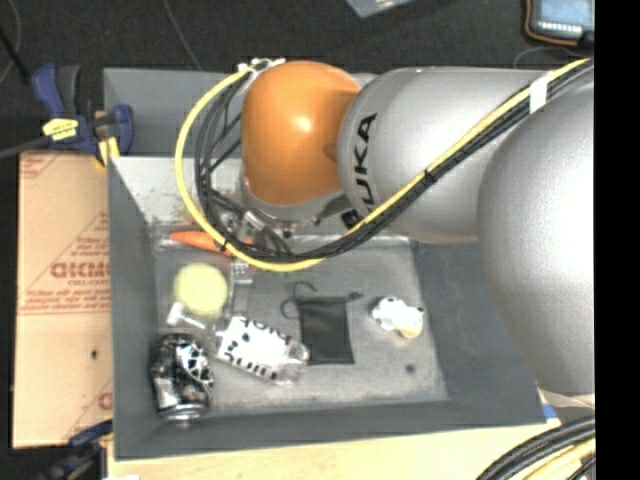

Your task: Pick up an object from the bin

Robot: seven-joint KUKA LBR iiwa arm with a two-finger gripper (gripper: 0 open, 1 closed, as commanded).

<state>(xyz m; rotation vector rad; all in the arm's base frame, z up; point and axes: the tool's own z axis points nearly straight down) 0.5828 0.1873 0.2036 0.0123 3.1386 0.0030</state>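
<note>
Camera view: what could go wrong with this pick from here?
1. The orange stick and pale yellow ball lie close together near the bin's left wall, beside the wrist; a grasp there could catch both or strike the wall.
2. The ball may roll away if nudged.

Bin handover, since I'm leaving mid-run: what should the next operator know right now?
Claw: low at the upper left of the bin, its state hidden under the wrist.
Nearest: orange piece, pale yellow ball.
Also on the floor: black-and-white can, spotted wrapped item, black pouch, white toy.
Done: nothing seen held.
Left: grasp one thing and lift it out.
</note>
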